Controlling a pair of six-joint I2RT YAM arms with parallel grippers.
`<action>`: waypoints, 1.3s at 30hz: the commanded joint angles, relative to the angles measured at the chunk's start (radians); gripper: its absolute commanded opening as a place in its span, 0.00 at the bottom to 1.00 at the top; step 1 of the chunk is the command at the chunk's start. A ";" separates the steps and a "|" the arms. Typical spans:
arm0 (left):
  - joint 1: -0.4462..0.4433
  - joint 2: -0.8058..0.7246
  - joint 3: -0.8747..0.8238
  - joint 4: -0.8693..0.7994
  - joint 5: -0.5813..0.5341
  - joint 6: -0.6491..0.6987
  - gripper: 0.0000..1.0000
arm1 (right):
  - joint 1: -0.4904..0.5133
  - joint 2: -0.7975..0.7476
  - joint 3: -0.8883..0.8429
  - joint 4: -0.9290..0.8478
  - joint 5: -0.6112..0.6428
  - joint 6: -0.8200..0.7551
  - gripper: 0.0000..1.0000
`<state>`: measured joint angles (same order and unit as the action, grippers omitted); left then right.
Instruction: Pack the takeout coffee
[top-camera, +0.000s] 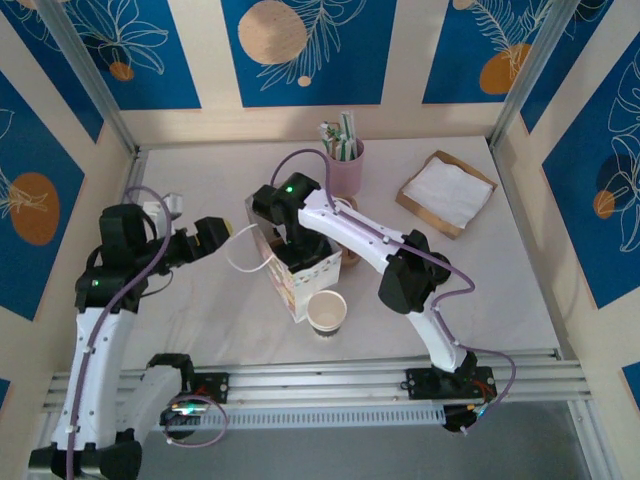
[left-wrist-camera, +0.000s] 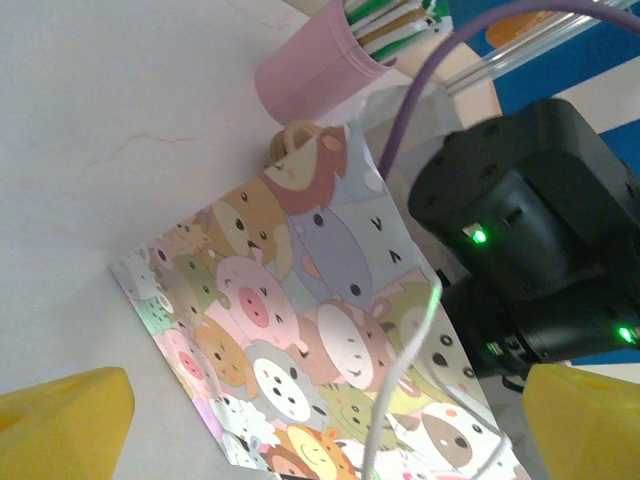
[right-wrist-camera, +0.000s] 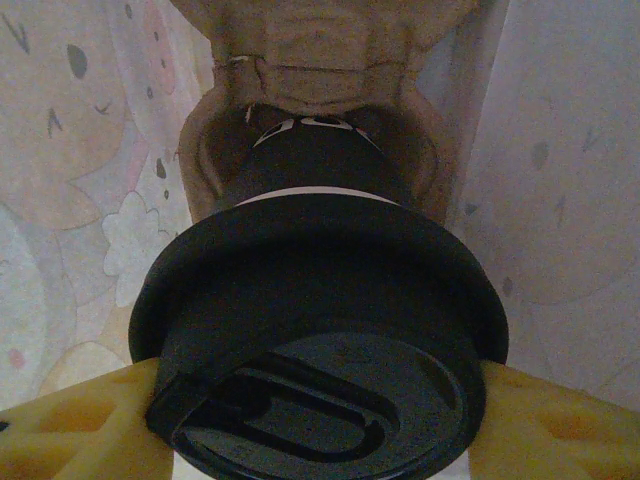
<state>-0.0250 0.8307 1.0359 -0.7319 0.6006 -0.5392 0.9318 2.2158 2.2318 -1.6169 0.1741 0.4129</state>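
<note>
Yellow fingers (right-wrist-camera: 70, 425) of the right gripper (right-wrist-camera: 320, 430) clamped the small white paper cup with a round black plastic lid (right-wrist-camera: 320, 300) inside the cartoon-animal printed paper bag (left-wrist-camera: 300, 330), over a hole of the brown pulp carrier (right-wrist-camera: 320, 70). The left gripper (left-wrist-camera: 325, 430) stood spread wide beside the bag, holding nothing. The step looked like seating the coffee. Next it would need a straight descent, then release.
</note>
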 joint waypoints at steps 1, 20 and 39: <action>-0.009 0.029 0.060 0.033 -0.041 0.032 1.00 | 0.005 -0.048 -0.021 -0.161 -0.046 -0.012 0.60; -0.008 0.027 0.029 0.072 -0.014 0.008 1.00 | 0.037 -0.097 -0.111 -0.161 -0.057 0.007 0.60; -0.008 0.007 -0.005 0.065 -0.007 0.009 1.00 | 0.031 -0.071 -0.128 -0.159 -0.050 -0.003 0.60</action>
<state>-0.0250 0.8574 1.0439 -0.6724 0.5751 -0.5400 0.9684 2.1357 2.0956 -1.6150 0.1520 0.4114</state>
